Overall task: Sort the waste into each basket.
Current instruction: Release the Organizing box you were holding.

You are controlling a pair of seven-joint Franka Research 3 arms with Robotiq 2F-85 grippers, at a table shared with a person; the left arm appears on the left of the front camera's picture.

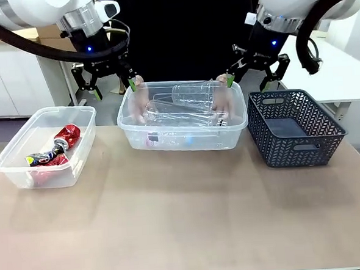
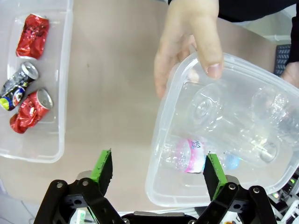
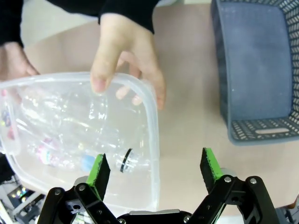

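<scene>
A clear tub [image 1: 19, 158] at the table's left holds crushed red and silver cans [image 1: 57, 145], seen from above as cans [image 2: 29, 109] in that tub [image 2: 60, 119]. In the middle, a second clear tub [image 1: 232, 130] holds transparent bottles and cups [image 1: 190, 96]; a person's hands [image 1: 138, 104] grip both of its ends. My left gripper [image 1: 113, 88] hangs open above its left end, with the tub's corner [image 2: 161, 135] and a pink-labelled bottle [image 2: 189, 156] below the pads. My right gripper [image 1: 250, 80] hangs open over its right end [image 3: 152, 121]. Neither gripper holds anything.
A dark lattice basket [image 1: 297, 146] stands at the right, beside the middle tub, with nothing in it [image 3: 252, 70]. The person's hand [image 2: 191, 42] and other hand [image 3: 126, 56] lie close under my fingers. Bare tabletop stretches along the near side.
</scene>
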